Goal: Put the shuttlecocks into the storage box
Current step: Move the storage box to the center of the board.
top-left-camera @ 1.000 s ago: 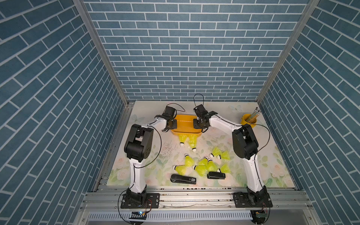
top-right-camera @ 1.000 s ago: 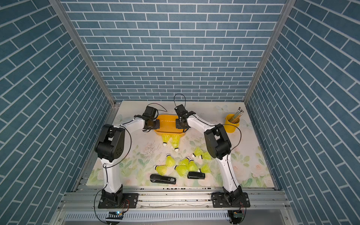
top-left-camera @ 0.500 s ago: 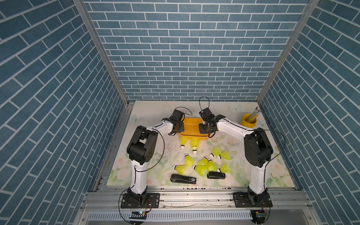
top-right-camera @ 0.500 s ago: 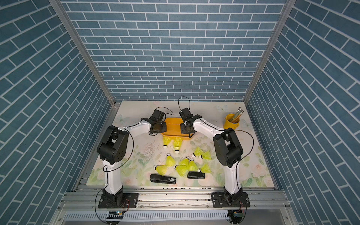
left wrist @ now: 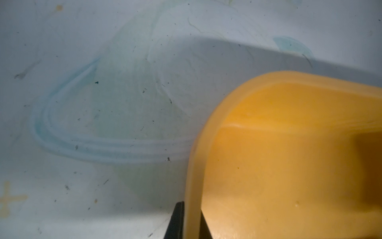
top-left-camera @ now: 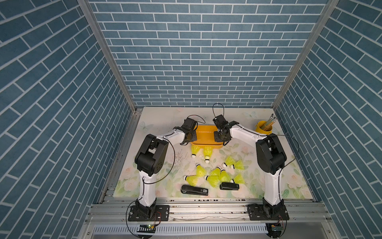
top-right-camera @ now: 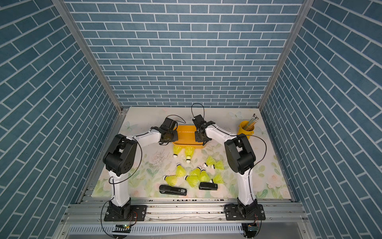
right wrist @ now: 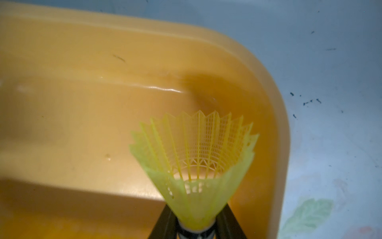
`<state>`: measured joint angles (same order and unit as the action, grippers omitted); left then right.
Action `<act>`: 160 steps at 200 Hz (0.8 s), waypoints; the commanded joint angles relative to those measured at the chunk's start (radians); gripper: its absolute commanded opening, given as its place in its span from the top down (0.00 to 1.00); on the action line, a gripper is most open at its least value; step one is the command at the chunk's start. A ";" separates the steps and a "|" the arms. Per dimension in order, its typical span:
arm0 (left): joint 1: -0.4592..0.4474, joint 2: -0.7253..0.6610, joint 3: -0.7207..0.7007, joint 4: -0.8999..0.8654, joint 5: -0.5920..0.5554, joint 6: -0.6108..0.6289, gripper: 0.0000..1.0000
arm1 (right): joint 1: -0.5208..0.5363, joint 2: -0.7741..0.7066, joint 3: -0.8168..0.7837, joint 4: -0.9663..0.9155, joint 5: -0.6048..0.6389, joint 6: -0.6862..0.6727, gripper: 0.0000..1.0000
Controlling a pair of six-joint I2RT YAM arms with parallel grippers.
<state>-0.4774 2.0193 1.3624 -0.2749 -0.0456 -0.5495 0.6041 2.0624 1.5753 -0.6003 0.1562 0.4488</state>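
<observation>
The storage box [top-left-camera: 206,135] sits toward the back of the surface [top-left-camera: 157,124], and I see nothing lying in it yet. One shuttlecock [right wrist: 194,157] hangs over the inside of the box, near a corner. My right end effector [right wrist: 196,226] is squeezed tight on its tip end.

Two shuttlecocks [top-left-camera: 195,150] lie just beside the box's near wall. About eight more lie scattered closer to me, between the two arms (two black staplers [top-left-camera: 194,190] lie by them, and I leave those alone). So I think the job has hardly begun: none are in, and all are left to do.

My left end effector [left wrist: 191,217] pinches the box's rim, one finger on each side. Both arms reach forward and bend in toward the two ends of the box.
</observation>
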 commanded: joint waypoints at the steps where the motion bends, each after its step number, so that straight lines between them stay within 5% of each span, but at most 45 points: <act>1: -0.012 -0.004 0.003 -0.038 -0.002 0.005 0.95 | 0.000 0.036 0.043 -0.051 0.046 0.029 0.83; 45: -0.015 -0.014 0.002 -0.050 -0.020 0.004 0.55 | 0.001 0.056 0.048 -0.046 0.052 0.045 0.83; 72: -0.016 -0.033 0.002 -0.052 -0.023 0.003 0.42 | 0.002 0.061 0.055 -0.045 0.060 0.050 0.83; 128: -0.024 -0.166 -0.033 -0.047 -0.036 0.018 0.34 | 0.002 0.086 0.066 -0.046 0.066 0.064 0.83; 160: -0.024 -0.231 -0.056 -0.020 0.104 0.054 0.33 | 0.001 0.094 0.067 -0.038 0.070 0.070 0.83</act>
<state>-0.4946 1.8286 1.3342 -0.3122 -0.0402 -0.5301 0.6041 2.1288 1.6226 -0.6201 0.2028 0.4778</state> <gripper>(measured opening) 0.663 0.290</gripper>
